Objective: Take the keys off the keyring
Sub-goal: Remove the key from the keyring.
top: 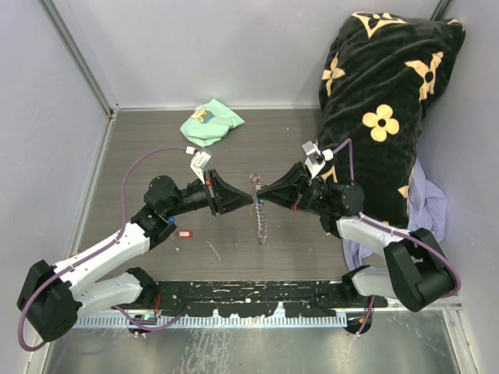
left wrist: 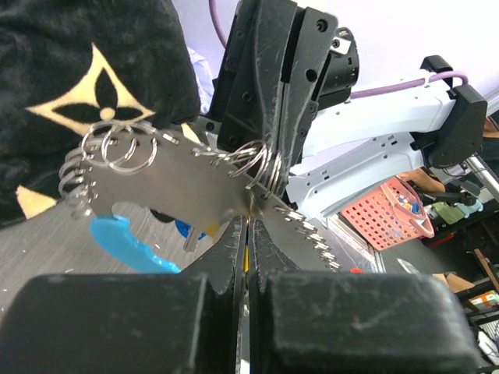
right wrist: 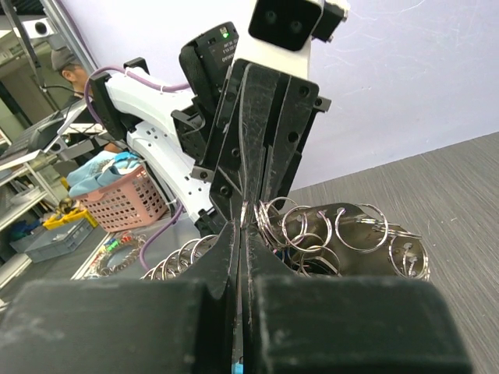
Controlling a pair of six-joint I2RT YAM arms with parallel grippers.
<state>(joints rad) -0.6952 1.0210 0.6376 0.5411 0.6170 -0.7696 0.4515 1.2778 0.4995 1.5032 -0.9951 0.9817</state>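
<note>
We logged one red-tagged key (top: 185,233) near-left on the table (top: 296,140). At mid-table the left gripper (top: 246,200) and right gripper (top: 263,195) were each clamped tight on the keyring (top: 258,222), with its sky-blue fob (left wrist: 125,240) attached. A mint-green cloth (top: 210,121) lay at the far side.

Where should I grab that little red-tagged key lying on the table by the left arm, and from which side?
Probably the red tag itself, pinched across its short width, coming straight down from above. It lies flat on the table with its long side running left-right in the top view. The metal part is too small to make out.
</note>
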